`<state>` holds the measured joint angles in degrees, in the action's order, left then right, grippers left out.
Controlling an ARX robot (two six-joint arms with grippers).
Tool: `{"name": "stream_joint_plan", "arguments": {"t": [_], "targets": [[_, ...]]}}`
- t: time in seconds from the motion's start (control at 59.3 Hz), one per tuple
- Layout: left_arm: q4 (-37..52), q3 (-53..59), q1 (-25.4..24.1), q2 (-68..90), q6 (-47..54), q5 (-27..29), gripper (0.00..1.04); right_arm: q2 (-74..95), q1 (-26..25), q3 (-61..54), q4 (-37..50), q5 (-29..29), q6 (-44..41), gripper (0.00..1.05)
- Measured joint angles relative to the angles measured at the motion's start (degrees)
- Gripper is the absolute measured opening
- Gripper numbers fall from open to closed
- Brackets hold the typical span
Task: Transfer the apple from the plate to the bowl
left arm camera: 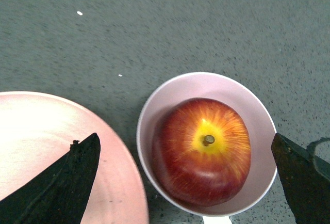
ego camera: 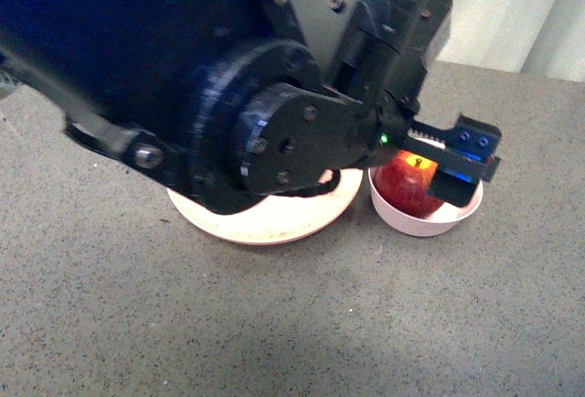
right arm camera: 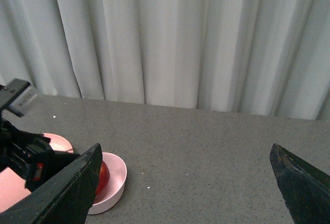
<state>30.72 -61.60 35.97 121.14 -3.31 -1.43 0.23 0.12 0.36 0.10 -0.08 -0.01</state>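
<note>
Apple [left arm camera: 202,150] sat in bowl [left arm camera: 157,111], at three o'clock from plate [left arm camera: 115,167]; my left pincer [left arm camera: 188,182] hung spread above (transfer seemingly complete).

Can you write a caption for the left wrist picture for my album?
The apple sits in the bowl beside the plate, left hand open.

Grey speckled bench [ego camera: 274,324]
The plate [ego camera: 274,219] and the bowl [ego camera: 411,223] sit on it, just beside each other.
</note>
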Motion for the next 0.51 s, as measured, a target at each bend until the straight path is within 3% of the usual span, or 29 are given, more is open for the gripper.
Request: {"name": "stream_joint_plan", "arguments": {"t": [0.354,0.388,0.438,0.506], "targets": [[3.23,7.37,-3.8,-5.66,0.24,2.89,0.98,0.0,0.02,0.0,0.0,0.0,0.0,0.95],[8.04,8.57,-3.5,-5.01,1.09,6.93,0.94,0.0,0.02,0.0,0.0,0.0,0.0,0.95],[21.14,12.57,-3.32,-4.42,1.88,18.91,0.85,0.0,0.0,0.0,0.0,-0.04,-0.02,0.95],[33.99,19.17,-4.2,-5.49,2.25,27.08,0.74,0.0,0.0,-0.02,0.0,0.0,0.0,0.95]]}}
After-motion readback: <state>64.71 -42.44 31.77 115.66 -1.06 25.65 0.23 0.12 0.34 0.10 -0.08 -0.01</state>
